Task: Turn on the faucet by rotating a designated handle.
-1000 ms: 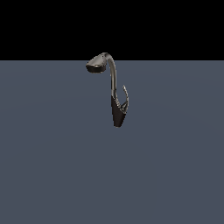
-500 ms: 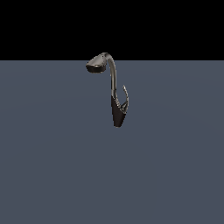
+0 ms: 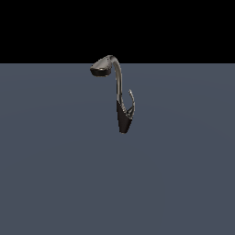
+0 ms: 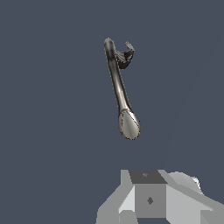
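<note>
The faucet (image 3: pixel 120 98) stands alone on the grey table (image 3: pixel 55 174), its handle (image 3: pixel 132 101) curling up just beside the dark base. The pincer (image 4: pixel 151 199) hangs well above, touching nothing; whether it is open, I cannot tell.

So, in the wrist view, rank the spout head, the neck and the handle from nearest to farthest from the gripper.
1. Spout head: the oval end of the faucet, closest to the gripper body at the picture's edge.
2. Neck: runs away from the head toward the base.
3. Handle: at the far end, beside the dark base.
</note>
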Motion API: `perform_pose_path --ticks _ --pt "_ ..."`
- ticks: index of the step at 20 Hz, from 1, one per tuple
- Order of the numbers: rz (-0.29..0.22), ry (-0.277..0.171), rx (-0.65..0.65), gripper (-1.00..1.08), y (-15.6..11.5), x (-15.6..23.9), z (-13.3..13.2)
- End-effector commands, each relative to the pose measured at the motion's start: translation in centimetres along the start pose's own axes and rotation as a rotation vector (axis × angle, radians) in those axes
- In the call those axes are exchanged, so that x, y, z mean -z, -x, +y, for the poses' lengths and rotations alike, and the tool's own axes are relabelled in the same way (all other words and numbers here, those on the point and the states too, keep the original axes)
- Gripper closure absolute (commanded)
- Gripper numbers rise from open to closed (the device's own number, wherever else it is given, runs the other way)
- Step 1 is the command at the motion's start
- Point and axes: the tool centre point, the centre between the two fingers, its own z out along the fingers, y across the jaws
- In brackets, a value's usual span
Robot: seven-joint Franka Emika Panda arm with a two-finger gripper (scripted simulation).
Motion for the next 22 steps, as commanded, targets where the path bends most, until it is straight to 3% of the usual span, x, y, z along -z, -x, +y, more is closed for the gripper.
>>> perform_pose_path --ticks 1,12,22 --pt "-0.027 -0.029 -0.076 1.08 -1.8 -1.0 -0.6" --pt "-0.153 -0.162 -0.421 1.08 -10.2 -6.2 -2.0" --pt "-0.280 -0.301 -0.771 1.08 -18.3 -12.5 -1.3"
